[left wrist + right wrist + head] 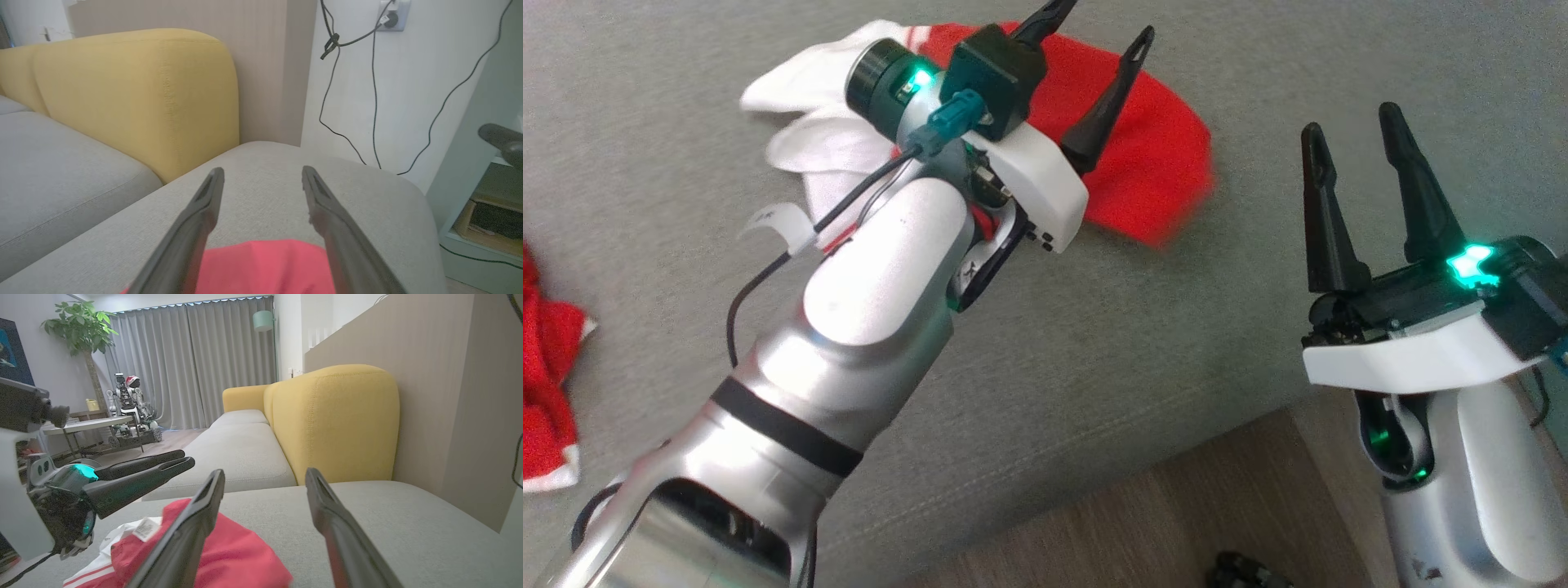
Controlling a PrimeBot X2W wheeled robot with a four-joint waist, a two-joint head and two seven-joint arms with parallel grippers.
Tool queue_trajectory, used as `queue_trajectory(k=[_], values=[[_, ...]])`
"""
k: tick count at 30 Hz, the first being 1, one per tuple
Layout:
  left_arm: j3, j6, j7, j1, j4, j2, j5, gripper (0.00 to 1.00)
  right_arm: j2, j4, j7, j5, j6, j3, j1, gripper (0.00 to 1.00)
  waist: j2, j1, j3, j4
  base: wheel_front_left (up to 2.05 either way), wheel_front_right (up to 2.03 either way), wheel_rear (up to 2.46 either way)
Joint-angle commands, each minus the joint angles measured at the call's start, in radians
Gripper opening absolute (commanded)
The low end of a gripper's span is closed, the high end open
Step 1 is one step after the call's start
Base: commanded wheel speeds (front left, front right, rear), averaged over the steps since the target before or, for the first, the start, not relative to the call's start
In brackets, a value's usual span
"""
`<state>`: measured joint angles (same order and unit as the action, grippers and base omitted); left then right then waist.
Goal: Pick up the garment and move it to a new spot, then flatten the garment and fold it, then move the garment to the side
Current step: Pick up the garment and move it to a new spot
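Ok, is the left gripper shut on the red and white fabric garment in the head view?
No: the left gripper holds its dark fingers spread apart over the red and white fabric garment, not pinching it.

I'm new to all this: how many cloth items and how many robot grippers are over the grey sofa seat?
Cloth items: 2 (red and white garment; red cloth with white trim)
Grippers: 2 (left gripper; right gripper)
Total: 4
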<state>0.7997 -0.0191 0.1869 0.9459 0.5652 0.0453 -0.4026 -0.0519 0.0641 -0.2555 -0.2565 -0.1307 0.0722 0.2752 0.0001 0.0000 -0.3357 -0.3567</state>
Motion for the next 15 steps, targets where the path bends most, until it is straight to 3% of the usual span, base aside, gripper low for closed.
queue_trajectory(k=[1, 6, 11, 15], values=[[-0.02, -0.001, 0.017, 0.052, -0.017, 0.005, -0.013, 1.0, 0.002, 0.029, -0.006, 0.005, 0.0, 0.021, 0.011, 1.0, -0.0001, 0.0, 0.017, 0.039, 0.0, 0.0, 0.0], [-0.05, 0.021, 0.055, 0.052, -0.012, 0.019, -0.024, 1.0, 0.002, 0.024, -0.006, 0.029, 0.0, 0.01, 0.009, 1.0, -0.0001, 0.0, 0.049, 0.122, 0.0, 0.0, 0.0], [-0.11, 0.048, 0.072, -0.003, -0.056, 0.077, -0.029, 1.0, 0.002, 0.012, -0.006, 0.066, 0.0, 0.007, -0.003, 1.0, -0.0001, 0.0, 0.09, 0.203, 0.0, 0.0, 0.0], [-0.197, 0.077, 0.074, -0.133, -0.179, 0.139, -0.03, 1.0, 0.002, -0.008, -0.006, 0.111, 0.0, -0.003, -0.032, 1.0, -0.0001, 0.0, 0.139, 0.292, 0.0, 0.0, 0.0]])
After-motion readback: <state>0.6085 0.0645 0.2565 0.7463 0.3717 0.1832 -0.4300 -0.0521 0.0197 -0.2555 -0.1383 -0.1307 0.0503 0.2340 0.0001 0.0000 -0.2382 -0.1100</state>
